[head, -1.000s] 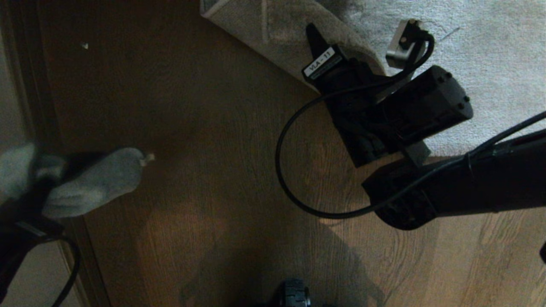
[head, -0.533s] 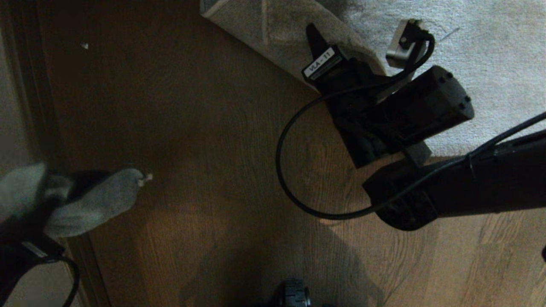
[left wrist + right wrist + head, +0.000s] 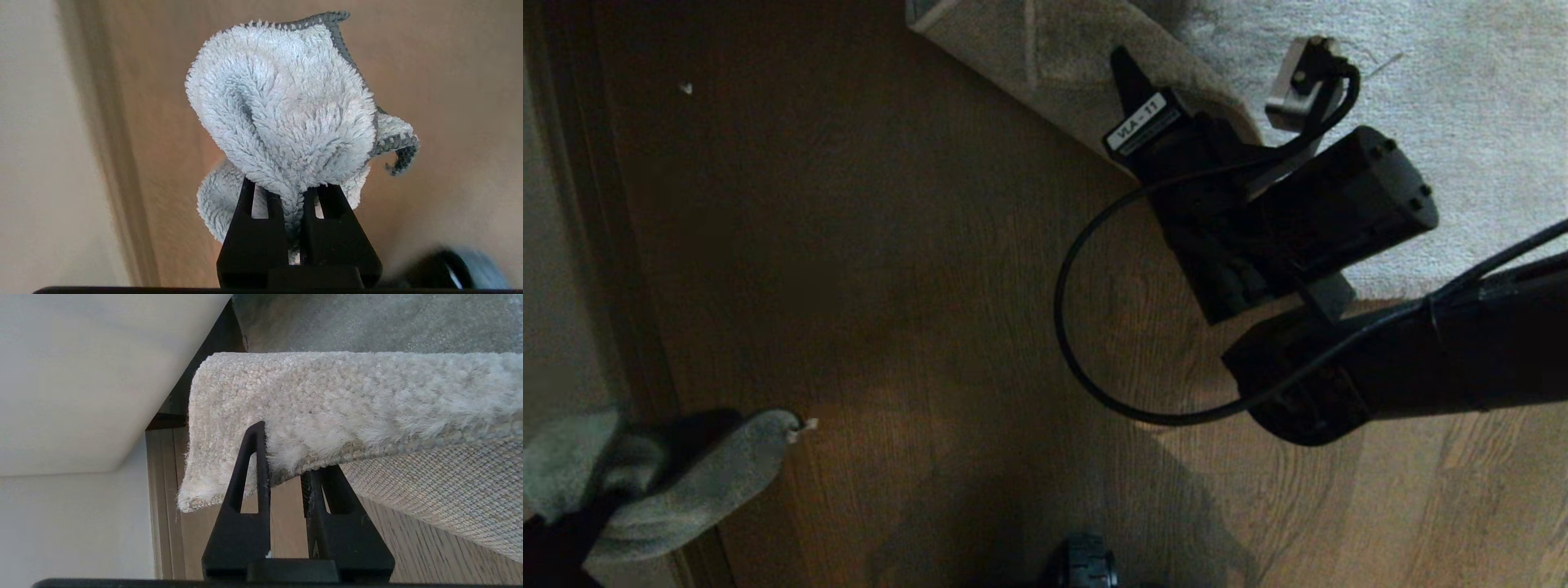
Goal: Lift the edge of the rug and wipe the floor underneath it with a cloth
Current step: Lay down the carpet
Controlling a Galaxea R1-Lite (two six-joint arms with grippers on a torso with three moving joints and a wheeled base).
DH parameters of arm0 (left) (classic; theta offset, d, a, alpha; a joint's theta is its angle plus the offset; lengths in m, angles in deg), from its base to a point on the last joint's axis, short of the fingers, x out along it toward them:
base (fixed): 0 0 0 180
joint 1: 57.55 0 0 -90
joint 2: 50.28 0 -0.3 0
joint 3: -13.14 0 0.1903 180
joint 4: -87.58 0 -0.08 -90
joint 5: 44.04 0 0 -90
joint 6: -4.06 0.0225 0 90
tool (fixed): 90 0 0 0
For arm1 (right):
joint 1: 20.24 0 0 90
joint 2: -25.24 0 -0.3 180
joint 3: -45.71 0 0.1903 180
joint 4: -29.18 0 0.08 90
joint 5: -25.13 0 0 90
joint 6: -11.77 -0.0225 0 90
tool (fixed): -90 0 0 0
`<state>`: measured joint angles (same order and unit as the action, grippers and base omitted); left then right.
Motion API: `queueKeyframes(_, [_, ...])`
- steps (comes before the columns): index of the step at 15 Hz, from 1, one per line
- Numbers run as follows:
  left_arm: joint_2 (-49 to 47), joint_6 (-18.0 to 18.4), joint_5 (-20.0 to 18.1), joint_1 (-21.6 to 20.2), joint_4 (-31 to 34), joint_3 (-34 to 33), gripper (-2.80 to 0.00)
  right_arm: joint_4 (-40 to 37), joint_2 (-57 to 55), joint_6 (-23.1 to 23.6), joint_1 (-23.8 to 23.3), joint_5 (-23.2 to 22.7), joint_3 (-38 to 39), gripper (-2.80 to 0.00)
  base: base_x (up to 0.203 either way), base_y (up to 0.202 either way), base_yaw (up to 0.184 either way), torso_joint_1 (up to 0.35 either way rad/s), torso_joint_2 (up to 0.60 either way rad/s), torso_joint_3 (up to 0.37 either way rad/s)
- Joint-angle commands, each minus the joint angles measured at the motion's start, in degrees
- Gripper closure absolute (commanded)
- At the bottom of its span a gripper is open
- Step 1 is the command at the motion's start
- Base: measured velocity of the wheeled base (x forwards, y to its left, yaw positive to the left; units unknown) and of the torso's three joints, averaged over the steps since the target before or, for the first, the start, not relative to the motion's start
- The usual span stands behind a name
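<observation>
Rug edge point(image 3: 286, 416) is up, pinched in my right end effector point(image 3: 286, 473); left end effector point(image 3: 292, 196) clamps the cloth point(image 3: 282, 106), moving it away from the rug.

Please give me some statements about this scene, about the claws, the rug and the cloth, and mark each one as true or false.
1. The right claw is shut on the rug edge and holds it off the floor. True.
2. The left claw is open and holds nothing. False: it is shut on the cloth.
3. In the head view, the cloth is under the lifted rug. False: it is at the lower left, far from the rug.
4. The rug's woven backing shows in the right wrist view. True.
5. The cloth lies spread flat on the floor. False: it is bunched in the claw.
</observation>
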<state>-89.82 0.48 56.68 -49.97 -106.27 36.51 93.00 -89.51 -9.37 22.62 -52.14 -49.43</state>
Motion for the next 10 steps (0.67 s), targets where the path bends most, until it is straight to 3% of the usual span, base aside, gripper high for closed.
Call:
queueKeyframes(1, [12.26, -0.13, -2.7, 1.1, 8.97, 0.0, 0.0, 2.77, 0.14, -0.13, 0.03, 0.1, 0.05, 0.0, 0.0, 0.0, 0.0, 0.0, 0.0, 0.0])
queueKeyframes(4, [23.2, -0.03, -5.66, 1.64, 20.57, 0.01, 0.0, 2.77, 0.4, -0.04, 0.03, 0.08, 0.14, 0.0, 0.0, 0.0, 0.0, 0.0, 0.0, 0.0])
queueKeyframes(8, [23.29, -0.64, -9.28, 1.91, 33.9, 0.0, 0.0, 2.77, 0.32, 0.66, 0.03, 0.01, 0.14, 0.0, 0.0, 0.0, 0.0, 0.0, 0.0, 0.0])
queueKeyframes(10, [23.28, -0.72, -9.67, 2.13, 36.86, 0.09, 0.0, 2.77, 0.4, 0.66, 0.03, 0.01, 0.22, 0.0, 0.0, 0.0, 0.0, 0.0, 0.0, 0.0])
